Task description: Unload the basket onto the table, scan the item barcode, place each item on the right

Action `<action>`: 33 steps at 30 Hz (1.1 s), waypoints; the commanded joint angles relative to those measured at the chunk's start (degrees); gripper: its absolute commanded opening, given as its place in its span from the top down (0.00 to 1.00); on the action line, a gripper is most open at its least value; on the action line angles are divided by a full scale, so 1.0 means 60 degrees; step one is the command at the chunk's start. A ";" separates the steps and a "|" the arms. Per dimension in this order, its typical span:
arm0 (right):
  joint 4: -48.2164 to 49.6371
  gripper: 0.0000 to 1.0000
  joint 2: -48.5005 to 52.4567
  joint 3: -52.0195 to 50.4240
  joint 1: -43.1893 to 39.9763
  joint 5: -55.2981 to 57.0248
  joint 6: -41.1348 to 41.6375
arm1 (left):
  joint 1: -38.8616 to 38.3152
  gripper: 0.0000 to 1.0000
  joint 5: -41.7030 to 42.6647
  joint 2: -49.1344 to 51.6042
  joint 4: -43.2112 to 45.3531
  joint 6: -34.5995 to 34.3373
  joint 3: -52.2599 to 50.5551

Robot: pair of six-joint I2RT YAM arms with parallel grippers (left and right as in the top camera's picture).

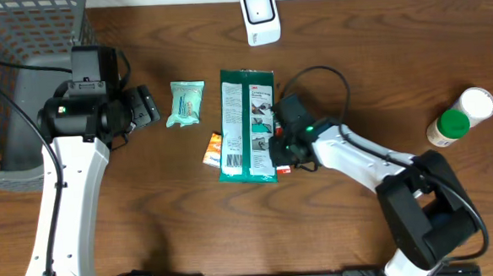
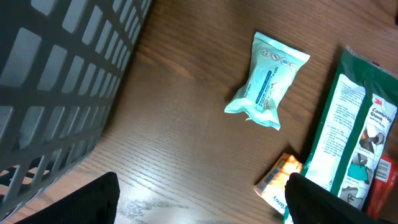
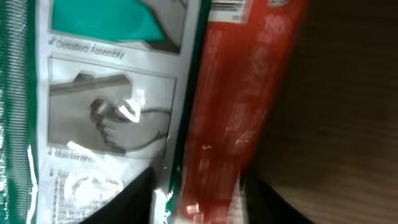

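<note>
Glossy red packet [image 3: 236, 93] with white print lies beside green glove package [image 3: 112, 124].

A table [image 1: 192, 225] is holding everything. A plastic basket [image 1: 5, 49] is sitting at its far left corner. A scanner [image 1: 260, 15] is standing at the far edge, near the middle. A large flat packet [image 1: 246, 125] is lying in the centre. A small pouch [image 1: 185, 103] is lying just left of it, and the left gripper [image 1: 148, 105] is hovering left of that. A little wrapper [image 1: 213, 148] is poking out from under the large packet's near left edge. A narrow packet [image 3: 242, 112] is lying along its right edge, beneath the right gripper [image 1: 279, 149]. A bottle [image 1: 458, 118] is resting far right, well apart.
</note>
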 commanded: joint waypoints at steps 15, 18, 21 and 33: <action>-0.1002 0.99 -0.1814 -0.0208 -0.1177 -0.1632 -0.4124 | 0.0040 0.14 0.0055 0.0051 -0.0011 0.0080 0.0033; -0.1020 0.99 -0.2375 -0.0208 -0.1253 -0.2036 -0.4160 | 0.0040 0.14 0.0055 0.0051 -0.0011 0.0084 0.0033; -0.0940 0.99 -0.3075 -0.0208 -0.1413 -0.2288 -0.4098 | 0.0040 0.15 0.0055 0.0051 -0.0011 0.0084 0.0033; 0.0616 0.99 -0.4204 -0.0208 -0.1774 -0.3974 -0.1443 | 0.0040 0.02 0.0244 0.0051 0.0688 -0.0211 0.0036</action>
